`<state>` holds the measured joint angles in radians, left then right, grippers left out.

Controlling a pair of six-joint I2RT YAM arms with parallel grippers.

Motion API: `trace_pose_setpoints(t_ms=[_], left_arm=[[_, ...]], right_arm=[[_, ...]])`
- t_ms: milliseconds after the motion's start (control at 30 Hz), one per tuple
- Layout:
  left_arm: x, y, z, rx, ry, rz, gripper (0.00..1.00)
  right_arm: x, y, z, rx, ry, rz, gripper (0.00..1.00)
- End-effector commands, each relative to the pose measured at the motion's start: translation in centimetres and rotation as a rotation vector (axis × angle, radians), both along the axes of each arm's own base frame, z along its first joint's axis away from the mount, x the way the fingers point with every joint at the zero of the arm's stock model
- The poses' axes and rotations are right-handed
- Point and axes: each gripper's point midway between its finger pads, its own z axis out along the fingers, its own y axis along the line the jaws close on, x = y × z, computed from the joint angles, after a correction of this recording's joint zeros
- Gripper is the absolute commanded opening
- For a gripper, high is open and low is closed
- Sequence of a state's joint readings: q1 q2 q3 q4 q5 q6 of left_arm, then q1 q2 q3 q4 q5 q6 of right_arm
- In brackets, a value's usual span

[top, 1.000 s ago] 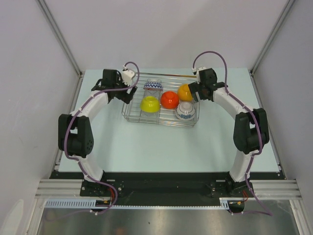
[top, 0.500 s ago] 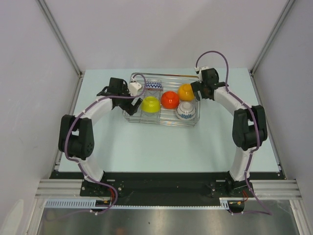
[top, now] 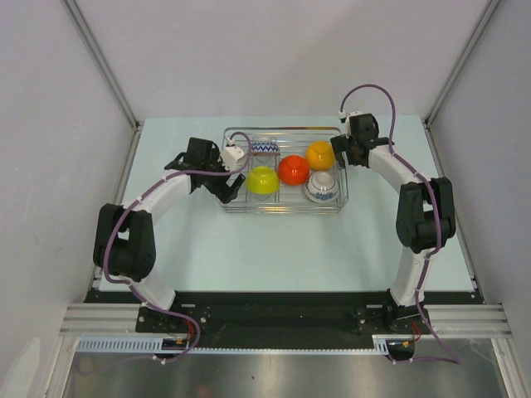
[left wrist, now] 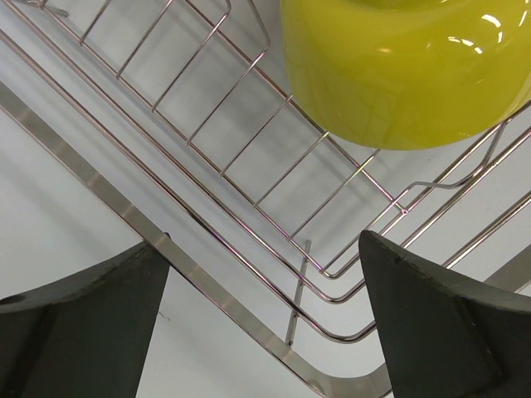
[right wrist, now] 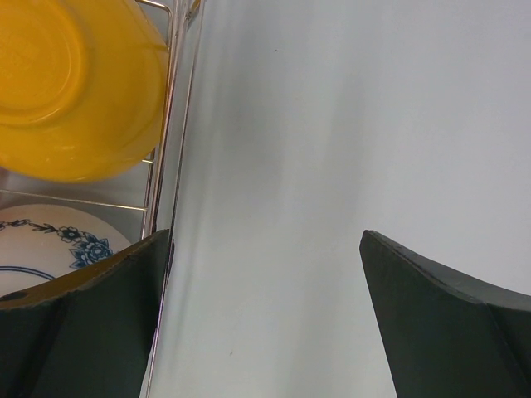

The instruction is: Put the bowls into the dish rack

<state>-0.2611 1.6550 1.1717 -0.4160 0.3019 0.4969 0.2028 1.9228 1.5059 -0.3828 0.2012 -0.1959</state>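
Dish rack (top: 282,211), centre frame, holds all five bowls. White-and-blue bowl (top: 319,189) and lime-yellow bowl (top: 262,179) sit nearest. Red bowl (top: 293,169), orange bowl (top: 319,155) and zigzag bowl (top: 264,148) sit beyond. Left gripper (top: 232,184) is spread wide and empty over the rack's left corner. Right gripper (top: 342,157) is likewise spread and empty beside the right rim. Judgement: lift both straight up, clear of the wires.

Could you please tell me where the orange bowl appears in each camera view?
Top external: orange bowl in the dish rack's far right corner.
Left wrist: not in view.
Right wrist: orange bowl fills the upper left, inside the rack's edge wire.
Shared landmark: the dish rack's wire rim, in all three.
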Motion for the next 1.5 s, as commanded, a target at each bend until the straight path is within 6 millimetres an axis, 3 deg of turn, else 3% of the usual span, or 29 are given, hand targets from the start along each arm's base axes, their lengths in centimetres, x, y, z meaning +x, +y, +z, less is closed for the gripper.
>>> trace_pose_setpoints(t_ms=[0, 267, 433, 633, 767, 900, 933, 1000, 1033, 1067, 1133, 1200, 1267, 1300, 1333, 1367, 1467], left_arm=[[-1.0, -1.5, 1.4, -0.048, -0.013, -0.045, 1.00], [-0.7, -2.0, 1.6, -0.044, -0.025, -0.040, 1.00], [0.0, -2.1, 3.4, -0.062, -0.070, -0.019, 1.00], [1.6, -2.4, 10.3, -0.102, -0.207, -0.003, 1.00], [3.3, -1.3, 15.1, -0.114, -0.320, 0.091, 1.00], [3.5, 1.0, 18.1, -0.130, -0.395, 0.186, 1.00], [3.2, 1.6, 18.5, -0.135, -0.401, 0.198, 1.00], [2.5, 3.5, 19.8, -0.163, -0.417, 0.243, 1.00], [2.1, 4.2, 19.9, -0.169, -0.411, 0.272, 1.00], [1.4, 4.9, 20.7, -0.184, -0.422, 0.299, 1.00], [0.8, 7.4, 20.4, -0.184, -0.415, 0.371, 1.00], [-0.7, 9.3, 21.2, -0.229, -0.426, 0.411, 1.00], [-1.9, 11.4, 20.0, -0.253, -0.411, 0.460, 1.00], [-3.0, 11.8, 21.3, -0.272, -0.459, 0.464, 1.00], [-3.8, 11.9, 20.1, -0.285, -0.437, 0.459, 1.00], [-4.5, 12.7, 20.2, -0.283, -0.456, 0.479, 1.00], [-6.4, 13.5, 20.1, -0.268, -0.509, 0.496, 1.00]], right_arm=[[1.0, -1.7, 1.5, -0.025, -0.046, -0.039, 1.00], [0.6, -1.7, 2.2, -0.004, -0.059, -0.015, 0.99], [0.9, -1.2, 3.4, 0.000, -0.083, -0.008, 1.00], [0.7, -0.3, 7.3, 0.048, -0.133, 0.020, 1.00], [0.3, 1.3, 9.4, 0.083, -0.170, 0.079, 1.00], [-0.7, 1.9, 12.2, 0.085, -0.205, 0.107, 1.00], [-1.4, 1.6, 13.9, 0.092, -0.233, 0.112, 1.00], [-3.0, 1.9, 14.8, 0.119, -0.212, 0.157, 1.00], [-4.2, 1.8, 16.7, 0.145, -0.237, 0.178, 1.00], [-5.5, 1.8, 16.6, 0.195, -0.200, 0.219, 0.99], [-7.9, 1.4, 18.2, 0.243, -0.209, 0.243, 1.00], [-10.1, 1.0, 18.5, 0.275, -0.184, 0.277, 1.00], [-12.9, 0.5, 18.8, 0.293, -0.186, 0.298, 1.00], [-13.7, 0.4, 18.6, 0.296, -0.184, 0.303, 1.00], [-14.9, 0.5, 18.0, 0.303, -0.173, 0.326, 1.00], [-16.4, 0.0, 18.7, 0.300, -0.199, 0.328, 1.00], [-19.2, -0.3, 18.2, 0.280, -0.224, 0.344, 1.00]])
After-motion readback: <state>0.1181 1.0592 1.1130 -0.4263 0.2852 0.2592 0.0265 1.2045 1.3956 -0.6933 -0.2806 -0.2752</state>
